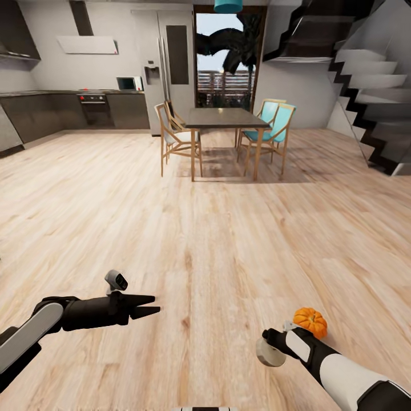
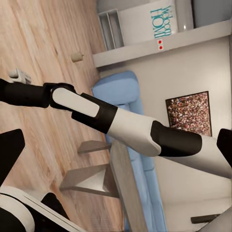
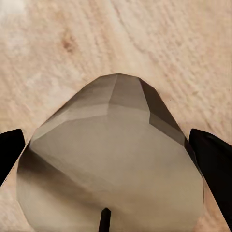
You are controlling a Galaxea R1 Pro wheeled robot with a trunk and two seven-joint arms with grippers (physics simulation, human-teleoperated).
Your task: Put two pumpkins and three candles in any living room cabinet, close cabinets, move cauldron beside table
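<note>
Right gripper (image 1: 305,326) is closed on a candle (image 1: 311,321), carried low over the wood floor (image 1: 217,240) at my right side. In the right wrist view the candle (image 3: 116,159) sits between my two dark fingers (image 3: 212,169), one on each flank, and renders grey-tan at that range. It looks seated, not pinched at an edge.

Left gripper (image 1: 153,305) holds nothing. Its fingers are slightly parted, pointing to the right over bare floor.

Handling, my read: small, rigid, probably light. The round candle could roll in the grip if I squeeze off-centre, so clamping across the widest part, below the wick, is the right hold. Doesn't look fragile.

Dining table (image 1: 225,119) with chairs (image 1: 268,128) is well ahead, kitchen behind it. The left wrist view shows my right arm (image 2: 125,128), a blue sofa (image 2: 118,92) and a small pale object (image 2: 77,57) on the floor, too small to identify. Kitchen cabinets are visible, but I judge this as transit with one candle in hand.
</note>
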